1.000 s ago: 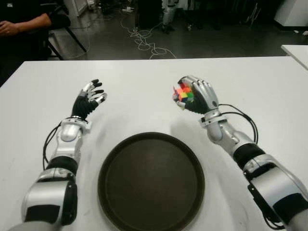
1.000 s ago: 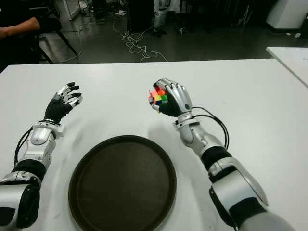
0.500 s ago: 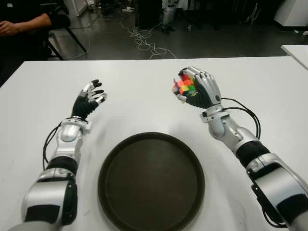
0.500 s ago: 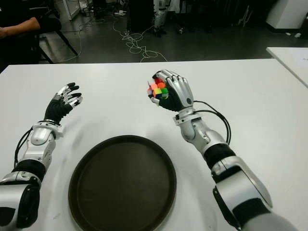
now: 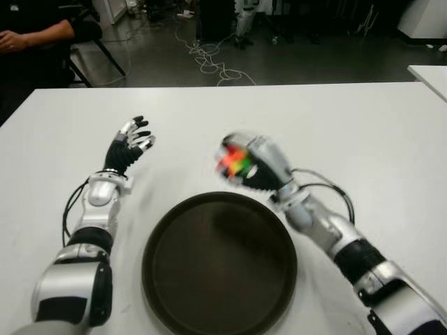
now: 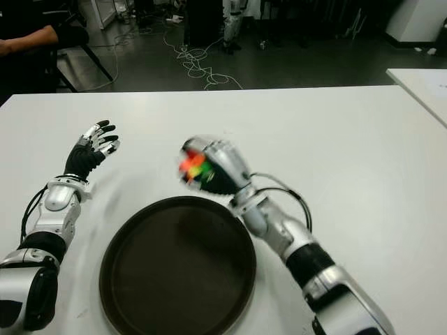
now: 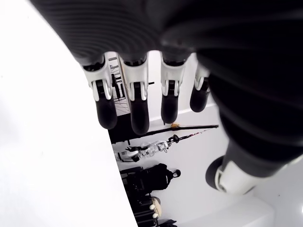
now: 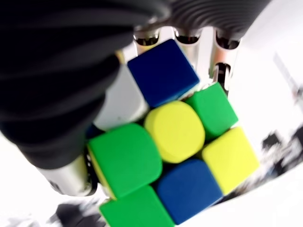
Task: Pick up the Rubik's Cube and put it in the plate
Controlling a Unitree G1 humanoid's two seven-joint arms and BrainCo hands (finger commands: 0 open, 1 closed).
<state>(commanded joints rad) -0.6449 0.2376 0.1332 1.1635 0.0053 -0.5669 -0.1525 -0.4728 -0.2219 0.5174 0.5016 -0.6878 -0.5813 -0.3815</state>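
Here the right hand's fingers [image 8: 142,38] curl tight around the Rubik's Cube [image 8: 165,142], gripping it above the white table [image 5: 363,118], just beyond the far rim of the dark round plate [image 5: 160,230]. The right hand [image 5: 251,162] shows blurred. The left hand [image 5: 129,143] shows left of the plate, fingers loosely spread, holding nothing

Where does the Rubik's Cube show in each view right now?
Left eye: multicoloured Rubik's Cube in the right robot hand, beyond the round dark plate.
Right eye: same, at.
Left wrist: not in view.
Right wrist: fills the centre.
Shared landmark: the plate's far rim.
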